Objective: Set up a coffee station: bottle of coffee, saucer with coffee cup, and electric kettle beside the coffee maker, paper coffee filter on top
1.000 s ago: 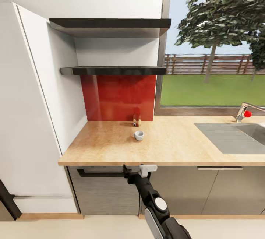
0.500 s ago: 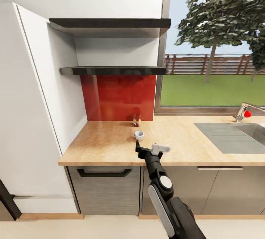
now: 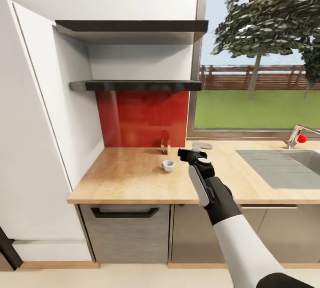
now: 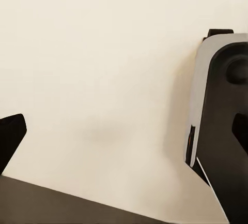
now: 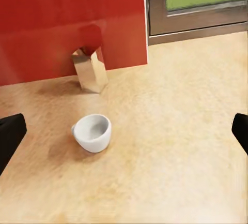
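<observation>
So the kitchen countertop (image 3: 129,181) is a pale wood-look slab running under a red backsplash (image 3: 142,117), with the kitchen shelf (image 3: 138,85) above it and a sink (image 3: 284,163) off by the window. The coffee cup (image 3: 168,165) sits upright on the bare counter near a small carton (image 3: 165,147). The right gripper (image 3: 192,151) hovers beside the cup, jaws wide apart, holding nothing. Left gripper (image 4: 124,131) just faces pale floor, fingers spread, also empty.
</observation>
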### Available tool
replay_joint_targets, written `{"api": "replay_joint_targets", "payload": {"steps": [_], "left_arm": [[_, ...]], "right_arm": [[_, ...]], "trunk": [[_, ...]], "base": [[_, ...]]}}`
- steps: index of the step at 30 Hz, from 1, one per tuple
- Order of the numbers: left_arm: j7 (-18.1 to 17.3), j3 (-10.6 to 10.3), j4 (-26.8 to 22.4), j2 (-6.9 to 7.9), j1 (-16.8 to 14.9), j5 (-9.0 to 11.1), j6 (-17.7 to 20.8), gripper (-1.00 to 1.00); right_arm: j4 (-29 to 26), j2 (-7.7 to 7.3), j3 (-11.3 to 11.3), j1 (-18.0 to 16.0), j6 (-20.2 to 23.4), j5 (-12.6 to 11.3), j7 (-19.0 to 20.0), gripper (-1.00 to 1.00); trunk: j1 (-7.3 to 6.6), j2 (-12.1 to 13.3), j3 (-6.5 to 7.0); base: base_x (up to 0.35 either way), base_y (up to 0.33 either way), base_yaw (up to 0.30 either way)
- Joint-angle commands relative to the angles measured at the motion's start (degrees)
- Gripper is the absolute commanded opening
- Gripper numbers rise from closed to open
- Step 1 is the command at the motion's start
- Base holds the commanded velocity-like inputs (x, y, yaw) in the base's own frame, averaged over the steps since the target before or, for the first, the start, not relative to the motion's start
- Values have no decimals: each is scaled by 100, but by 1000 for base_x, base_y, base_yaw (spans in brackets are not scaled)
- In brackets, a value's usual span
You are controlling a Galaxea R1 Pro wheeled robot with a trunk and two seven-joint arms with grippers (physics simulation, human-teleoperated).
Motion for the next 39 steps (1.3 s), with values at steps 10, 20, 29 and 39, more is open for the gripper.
{"api": "replay_joint_targets", "payload": {"steps": [10,20,29,39], "left_arm": [[14,47,16,0,23,-48,-13,100],[14,38,16,0,109,-45,-13,100],[6,30,33,0,220,-50,-4,100],[13,30,71,0,264,-50,-9,100]], "right_arm": [[382,-18,7,-170,64,-61,-40,100],[699,-97,35,-171,56,-63,-25,100],[1270,-97,44,-171,47,-93,-6,100],[1730,-97,45,-171,30,-104,0,100]], "trunk": [[5,-4,-2],[5,-4,-2],[5,-4,-2],[5,-4,-2]], "base": [[325,0,0],[272,0,0],[77,0,0],[142,0,0]]}}
